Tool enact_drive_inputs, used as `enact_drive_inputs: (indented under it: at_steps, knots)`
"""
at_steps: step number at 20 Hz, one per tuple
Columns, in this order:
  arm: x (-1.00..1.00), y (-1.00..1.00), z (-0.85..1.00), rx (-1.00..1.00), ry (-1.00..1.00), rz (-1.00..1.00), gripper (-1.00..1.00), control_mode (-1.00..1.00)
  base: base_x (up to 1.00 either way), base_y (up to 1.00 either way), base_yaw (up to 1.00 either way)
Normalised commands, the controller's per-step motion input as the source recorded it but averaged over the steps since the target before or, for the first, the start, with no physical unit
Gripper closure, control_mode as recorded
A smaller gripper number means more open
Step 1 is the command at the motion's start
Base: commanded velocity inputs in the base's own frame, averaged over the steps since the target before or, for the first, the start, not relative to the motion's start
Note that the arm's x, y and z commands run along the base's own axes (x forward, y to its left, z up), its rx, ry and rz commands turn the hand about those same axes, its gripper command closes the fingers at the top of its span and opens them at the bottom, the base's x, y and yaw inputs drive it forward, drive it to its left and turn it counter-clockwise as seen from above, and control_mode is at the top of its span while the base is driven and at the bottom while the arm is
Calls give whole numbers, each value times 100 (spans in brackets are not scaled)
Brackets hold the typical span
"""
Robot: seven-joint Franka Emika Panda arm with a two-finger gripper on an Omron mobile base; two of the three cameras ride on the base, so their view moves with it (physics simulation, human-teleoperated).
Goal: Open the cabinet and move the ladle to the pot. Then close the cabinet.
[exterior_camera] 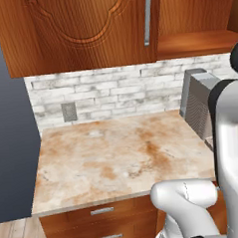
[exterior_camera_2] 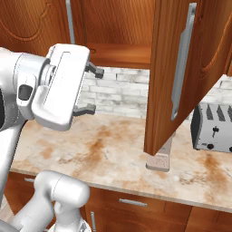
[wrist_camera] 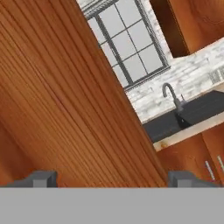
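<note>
Beyond cabinet [wrist_camera: 65, 100] door — sink [wrist_camera: 192, 114], faucet [wrist_camera: 173, 96]

Beige marble-patterned tabletop [exterior_camera: 118, 156] with rust-brown veining, noted along the wall. White-grey brick backsplash [exterior_camera: 114, 91] behind it, carrying a grey rectangular wall outlet [exterior_camera: 68, 111] at left. Silver metal toaster [exterior_camera_2: 211, 127] with dark slots standing on the tabletop at right, near the backsplash. Reddish-brown wooden base drawers [exterior_camera: 102, 219] with short horizontal silver handles below the tabletop edge. Light wooden plank floor [exterior_camera: 18, 237] seen at lower left. In the hand view: grid-paned window [wrist_camera: 127, 41] with dark frame, curved grey metal faucet [wrist_camera: 173, 96] over a dark sink [wrist_camera: 188, 116].
</note>
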Motion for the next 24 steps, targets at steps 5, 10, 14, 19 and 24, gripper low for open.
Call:
enact_drive_inputs:
  at_steps: [5, 10, 14, 19, 24]
  knots:
    - [-21, 89, 0, 1, 0, 66, -100, -100, 0, 0, 0]
    - [10, 71, 9, 0, -1, 53, -100, -100, 0, 0, 0]
    - [33, 57, 30, 5, 0, 40, -100, -100, 0, 0, 0]
    - [50, 32, 36, 6, 0, 34, -100, -100, 0, 0, 0]
    - [43, 13, 22, 1, 0, 20, -100, -100, 0, 0, 0]
